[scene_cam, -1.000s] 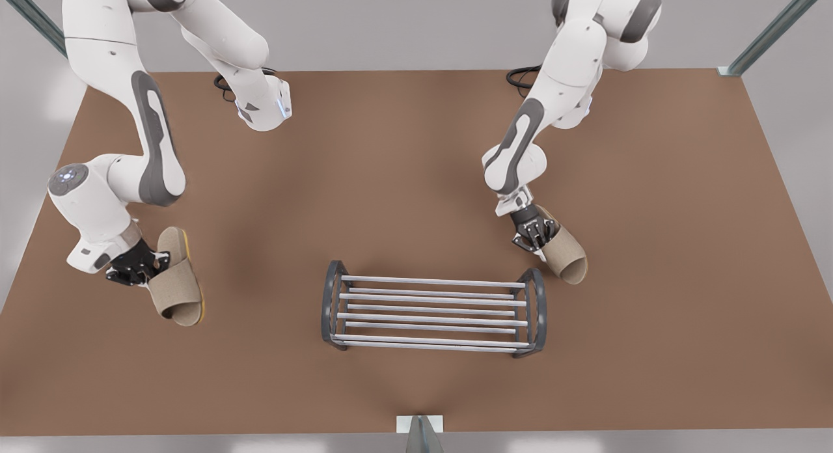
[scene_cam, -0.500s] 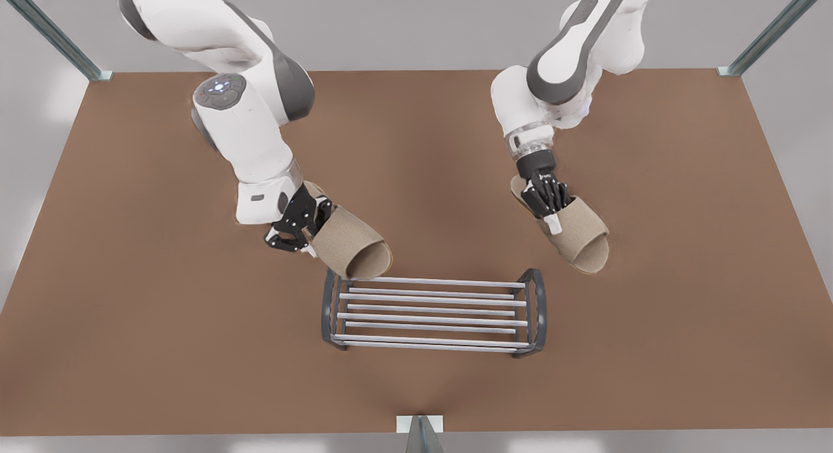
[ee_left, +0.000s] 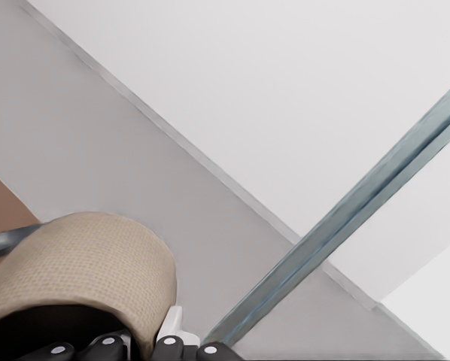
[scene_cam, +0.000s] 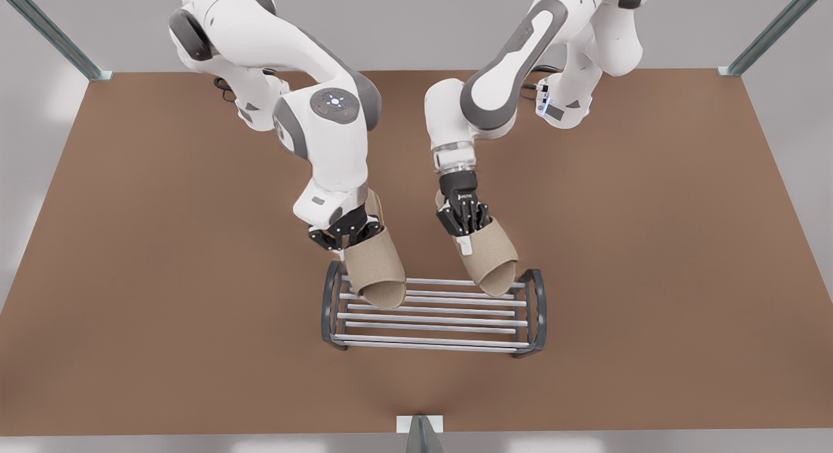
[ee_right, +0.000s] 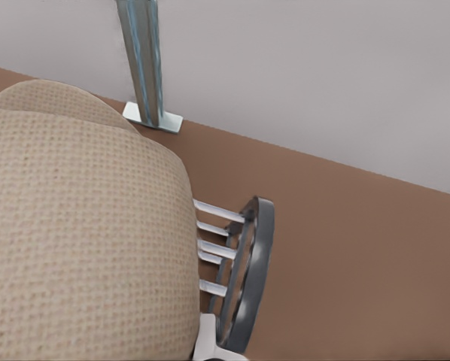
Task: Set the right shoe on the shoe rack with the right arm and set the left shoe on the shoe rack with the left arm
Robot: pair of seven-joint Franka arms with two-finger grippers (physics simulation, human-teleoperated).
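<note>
In the front view, the right gripper (scene_cam: 348, 237) is clamping the woven beige strap of the right shoe (scene_cam: 376, 271). The left gripper (scene_cam: 465, 235) is likewise pinching the left shoe (scene_cam: 491, 261). Both rounded toes are now overhanging the pale bars of the rack (scene_cam: 433, 322), which they had not reached before; it is sitting toward the tabletop's (scene_cam: 651, 245) near edge. In the left wrist view, black fingers (ee_left: 108, 347) are closing on textured fabric. In the right wrist view, the shoe is covering bars beside a curved dark hoop (ee_right: 247, 271).

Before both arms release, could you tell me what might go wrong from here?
The right gripper holds the right shoe with only its toe over the rear bars of the shoe rack; released now, it could tip off backward. The left shoe, in the left gripper, hangs close to the end hoop and may snag.
</note>
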